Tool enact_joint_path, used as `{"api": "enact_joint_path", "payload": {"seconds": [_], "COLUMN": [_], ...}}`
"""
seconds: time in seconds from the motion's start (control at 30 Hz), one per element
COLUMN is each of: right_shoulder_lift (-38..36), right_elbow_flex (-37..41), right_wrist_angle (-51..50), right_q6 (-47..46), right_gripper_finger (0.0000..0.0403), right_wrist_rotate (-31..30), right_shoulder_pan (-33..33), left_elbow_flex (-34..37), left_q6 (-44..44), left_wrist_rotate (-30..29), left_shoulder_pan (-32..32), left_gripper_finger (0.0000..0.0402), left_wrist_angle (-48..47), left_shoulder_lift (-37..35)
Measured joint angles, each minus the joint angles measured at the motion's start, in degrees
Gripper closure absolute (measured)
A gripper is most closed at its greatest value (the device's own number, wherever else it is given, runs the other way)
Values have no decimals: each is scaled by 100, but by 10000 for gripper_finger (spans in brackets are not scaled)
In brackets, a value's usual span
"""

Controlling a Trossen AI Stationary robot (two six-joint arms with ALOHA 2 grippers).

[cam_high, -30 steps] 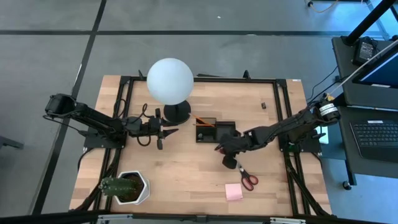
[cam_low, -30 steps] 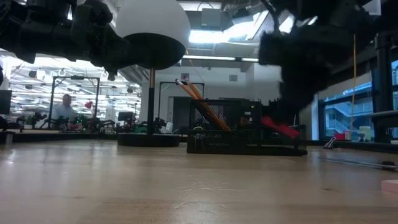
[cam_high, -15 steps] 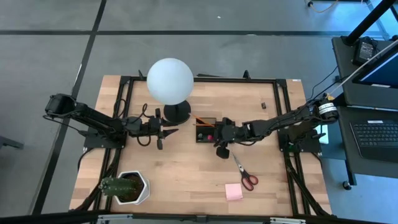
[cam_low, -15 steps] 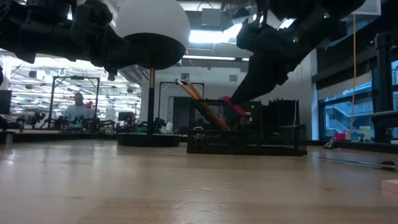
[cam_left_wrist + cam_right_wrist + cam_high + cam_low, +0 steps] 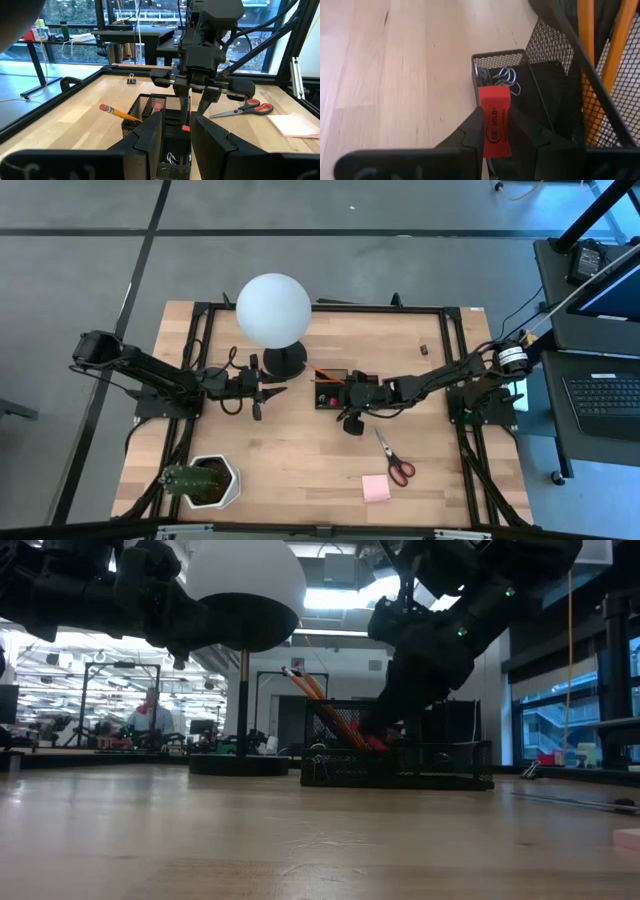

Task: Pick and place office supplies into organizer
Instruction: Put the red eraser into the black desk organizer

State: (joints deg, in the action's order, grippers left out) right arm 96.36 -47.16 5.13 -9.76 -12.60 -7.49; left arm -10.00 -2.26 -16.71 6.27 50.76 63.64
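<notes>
Mesh, black wire mesh, that's the organizer (image 5: 333,389), boxy, with two orange pencils (image 5: 118,114) angled inside. Right gripper (image 5: 495,131) pinches one small red block (image 5: 494,119) over a compartment holding silvery clips. Left gripper (image 5: 176,131) hangs near the lamp (image 5: 273,310), fingers narrowly apart, empty. One pair of scissors (image 5: 391,458) and one pink pad (image 5: 376,488) lie on smooth wood.

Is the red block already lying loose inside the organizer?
No. In the right wrist view the red block is clamped between the right gripper fingers, above the organizer.
</notes>
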Motion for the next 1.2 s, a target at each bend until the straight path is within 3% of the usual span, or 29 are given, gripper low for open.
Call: {"api": "enact_joint_path", "payload": {"seconds": [0.17, 0.33, 1.2], "right_shoulder_lift": [0, 0, 0], "right_elbow_flex": [0, 0, 1], "right_wrist_angle": [6, 2, -66], "right_q6": [114, 125, 84], "right_gripper_finger": [330, 330, 330], "right_wrist_rotate": [-14, -415, -428], "right_shoulder_pan": [0, 0, 15], "left_elbow_flex": [0, 0, 0], "left_q6": [0, 0, 0], "left_wrist_rotate": [0, 0, 0], "left_shoulder_pan": [1, 2, 0], "left_gripper_finger": [304, 304, 304], "left_wrist_angle": [-2, -2, -2], "left_shoulder_lift": [0, 0, 0]}}
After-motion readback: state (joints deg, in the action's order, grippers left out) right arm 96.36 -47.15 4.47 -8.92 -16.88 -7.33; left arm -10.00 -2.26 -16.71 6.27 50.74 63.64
